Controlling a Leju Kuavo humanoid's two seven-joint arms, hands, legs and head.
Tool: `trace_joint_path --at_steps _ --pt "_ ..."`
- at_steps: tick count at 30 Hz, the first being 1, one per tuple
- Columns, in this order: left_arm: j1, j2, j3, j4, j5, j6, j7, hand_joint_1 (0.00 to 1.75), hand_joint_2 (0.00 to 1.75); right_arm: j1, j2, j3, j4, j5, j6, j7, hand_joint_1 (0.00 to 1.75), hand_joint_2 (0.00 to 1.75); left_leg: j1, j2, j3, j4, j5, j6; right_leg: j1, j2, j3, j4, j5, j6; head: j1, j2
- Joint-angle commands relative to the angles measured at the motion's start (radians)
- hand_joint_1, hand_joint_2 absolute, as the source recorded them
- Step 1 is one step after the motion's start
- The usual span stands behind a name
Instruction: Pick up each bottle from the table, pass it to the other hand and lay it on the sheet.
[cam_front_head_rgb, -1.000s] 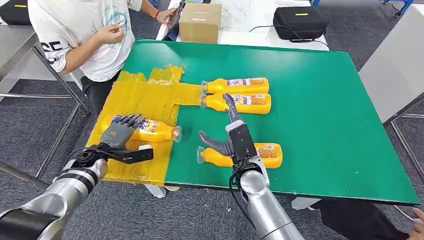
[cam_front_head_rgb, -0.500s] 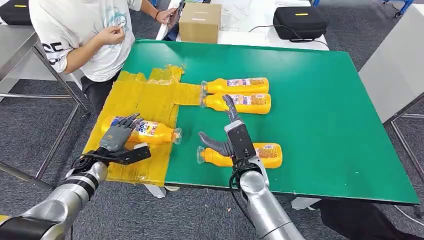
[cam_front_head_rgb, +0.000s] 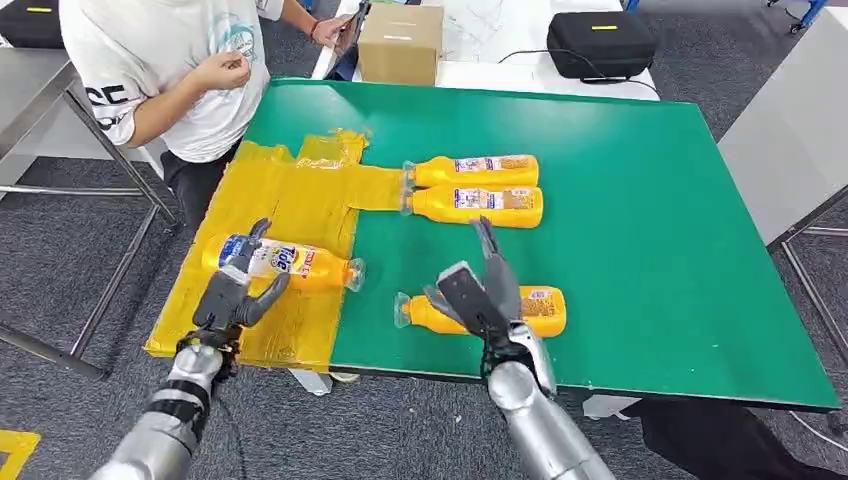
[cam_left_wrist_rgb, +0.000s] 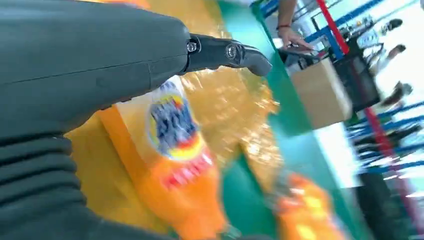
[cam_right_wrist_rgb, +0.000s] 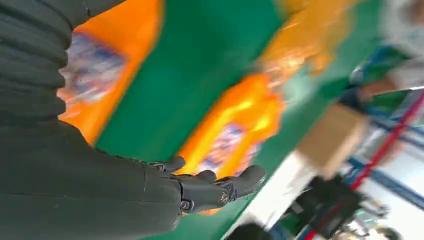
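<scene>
Your left hand (cam_front_head_rgb: 232, 291) hovers, fingers apart and holding nothing, just near of the bottle on the yellow sheet (cam_front_head_rgb: 290, 200), so 1 is down. Your right hand (cam_front_head_rgb: 480, 290) hangs with fingers spread and empty over the nearest bottle (cam_front_head_rgb: 480, 312) on the green bench (cam_front_head_rgb: 650, 200). Come down square across its body, close evenly, and lift level before the handover. Count: 4 bottles in all, 1 on the sheet (cam_front_head_rgb: 285, 262), 3 on the bench, 2 of them a far pair (cam_front_head_rgb: 475, 188).
</scene>
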Motion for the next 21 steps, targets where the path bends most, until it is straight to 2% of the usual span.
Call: trace_joint_path --at_steps 1,11,12,14,16,21 --pt "0.060 -0.131 0.064 -0.185 0.076 -0.021 0.032 0.00 1.75 0.050 -0.079 -0.043 0.018 0.075 -0.002 0.040 0.00 1.75 0.000 -0.003 0.004 0.000 -0.002 0.000 0.000 -0.003 0.005 0.000 -0.002 -0.001 0.000 0.000" --pt "0.058 -0.123 0.067 -0.180 0.080 -0.021 0.032 0.00 1.75 0.046 -0.075 -0.041 0.017 0.079 0.001 0.041 0.00 1.75 0.001 0.000 0.002 0.000 -0.001 0.000 0.001 0.000 0.002 0.000 -0.001 0.000 0.000 0.000" --pt "0.052 -0.139 0.094 -0.167 0.196 -0.122 0.052 0.00 1.75 0.047 -0.079 -0.045 0.024 0.119 0.001 0.074 0.00 1.75 0.001 -0.001 0.006 0.000 -0.003 0.000 0.001 0.000 0.005 0.000 -0.002 -0.001 0.000 0.000" --pt "0.048 -0.163 0.089 -0.159 0.257 -0.172 0.063 0.00 1.75 0.057 -0.106 -0.055 0.029 0.160 0.012 0.107 0.00 1.75 0.001 -0.001 0.003 -0.001 -0.001 0.000 0.001 -0.001 0.003 0.000 -0.001 0.000 0.000 0.000" --pt "0.044 -0.175 0.079 -0.155 0.289 -0.190 0.080 0.00 1.75 0.069 -0.128 -0.067 0.026 0.190 0.018 0.125 0.00 1.75 0.001 -0.004 0.005 -0.001 -0.002 0.000 0.001 -0.004 0.006 -0.001 -0.002 0.000 0.000 0.000" --pt "0.018 -0.170 0.028 -0.100 0.292 -0.128 0.106 0.00 1.75 0.083 -0.156 -0.098 0.032 0.287 0.074 0.170 0.00 1.75 0.000 -0.004 0.005 -0.001 -0.002 0.000 0.000 -0.004 0.007 -0.001 -0.003 -0.001 0.000 0.000"
